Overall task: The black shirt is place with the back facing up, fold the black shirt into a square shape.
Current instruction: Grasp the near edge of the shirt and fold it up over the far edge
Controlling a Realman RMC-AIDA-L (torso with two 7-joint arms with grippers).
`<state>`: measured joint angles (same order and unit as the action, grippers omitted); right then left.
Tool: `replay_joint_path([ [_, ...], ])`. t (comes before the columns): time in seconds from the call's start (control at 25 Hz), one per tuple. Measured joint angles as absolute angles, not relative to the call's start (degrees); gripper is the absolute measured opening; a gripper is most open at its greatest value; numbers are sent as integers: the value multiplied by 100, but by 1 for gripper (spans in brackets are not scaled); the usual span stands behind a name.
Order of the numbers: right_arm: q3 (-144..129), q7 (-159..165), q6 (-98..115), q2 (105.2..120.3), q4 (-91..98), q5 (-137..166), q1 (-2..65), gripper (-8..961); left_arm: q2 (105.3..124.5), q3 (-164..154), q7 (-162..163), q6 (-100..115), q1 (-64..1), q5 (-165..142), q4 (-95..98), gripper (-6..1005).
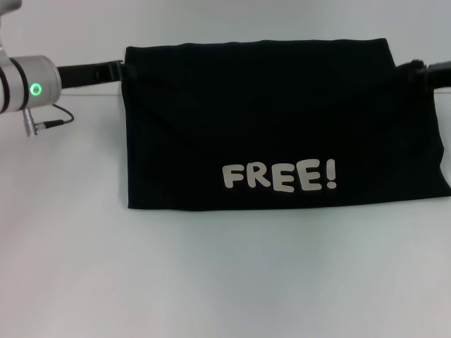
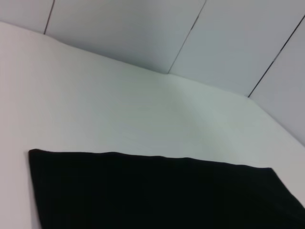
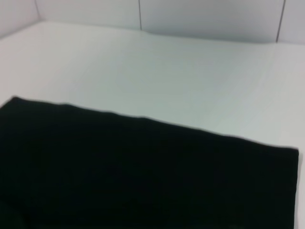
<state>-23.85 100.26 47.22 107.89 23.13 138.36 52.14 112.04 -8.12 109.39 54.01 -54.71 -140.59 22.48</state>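
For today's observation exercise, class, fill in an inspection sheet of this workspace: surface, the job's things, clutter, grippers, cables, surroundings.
Surface: white table, bare in front of the garment.
Job's things: black shirt lies folded into a wide rectangle, cream "FREE!" lettering facing up near its front edge; not yet square.
Clutter: nothing seen.
Grippers: left gripper at the shirt's far left corner, right gripper at its far right corner; both look to be at the fabric's edge.
Cables: thin black cable looping from the left arm's silver wrist.
Surroundings: pale panelled wall behind the table.
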Motion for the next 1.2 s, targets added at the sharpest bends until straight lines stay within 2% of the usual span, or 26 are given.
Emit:
replay_joint_path([
  [0.24, -2411, 9602, 3968, 10956, 1745, 13701, 5177, 133, 11313, -845, 10768, 5027, -5404, -14035, 2013, 29],
  [0.32, -2406, 9523, 3834, 11060, 1757, 13615, 5128, 139, 11471, -871, 10586, 4877, -5365, -14034, 1927, 29],
  [0.4, -2388, 9508, 3762, 11123, 1799, 13560, 5088, 144, 11517, -901, 10539, 4840, -5366, -14034, 1920, 29],
  [0.76, -2398, 9599, 3906, 11176, 2068, 13482, 4966, 167, 11567, -1158, 10498, 4825, -5436, -14034, 1979, 30],
  [0.84, -2390, 9621, 3922, 11225, 2251, 13482, 4914, 172, 11567, -1169, 10523, 4812, -5446, -14034, 2040, 156],
  [0.96, -2392, 9787, 3914, 11307, 2625, 13482, 4840, 180, 11571, -1161, 10591, 4826, -5435, -14034, 2248, 265],
  [1.2, -2419, 10171, 3948, 11309, 3027, 13481, 4782, 429, 11557, -1324, 10911, 5143, -5294, -14034, 2709, 519],
])
